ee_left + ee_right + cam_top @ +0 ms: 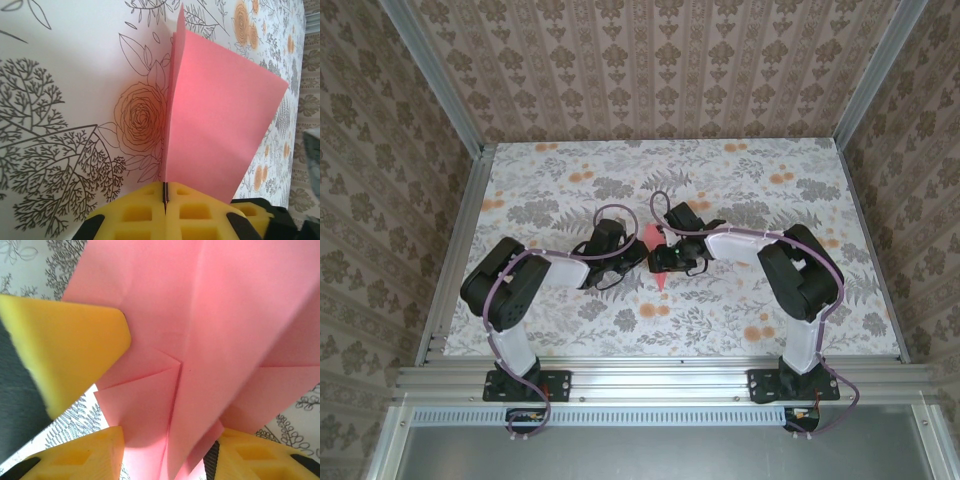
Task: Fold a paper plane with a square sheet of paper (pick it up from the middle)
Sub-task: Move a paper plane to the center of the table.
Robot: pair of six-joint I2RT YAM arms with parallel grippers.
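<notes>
**A:** Where's the pink paper [659, 275] right now?

**B:** Dead centre of the top view, between the two wrists and over the floral table [550, 180]. Its pointed tip aims at the bottom of the frame.

**A:** And who has hold of it?

**B:** The left gripper [165, 194]. At the bottom centre of its wrist frame the two yellow pads are squeezed flat together on the paper's edge. The sheet stands upright out of them like a fin, running toward the upper right.

**A:** The right gripper [170, 455]?

**B:** Parted. In its wrist view one yellow finger [95, 452] sits at lower left and the other at lower right, with the folded paper passing between them. I see no firm pinch there, so I'd call it straddling rather than grasping.

**A:** How far along does this look?

**B:** Well past a flat square, I'd say. The right wrist view shows a long crease down the middle and slanted flaps meeting it near the frame centre, so the nose folds look done. The paper is doubled along that centre line.

**A:** What's left?

**B:** Probably the wings. The panel in the left wrist view is broad and not dart-slim. My guess is that the sides need folding down and the creases pressing sharp.
</notes>
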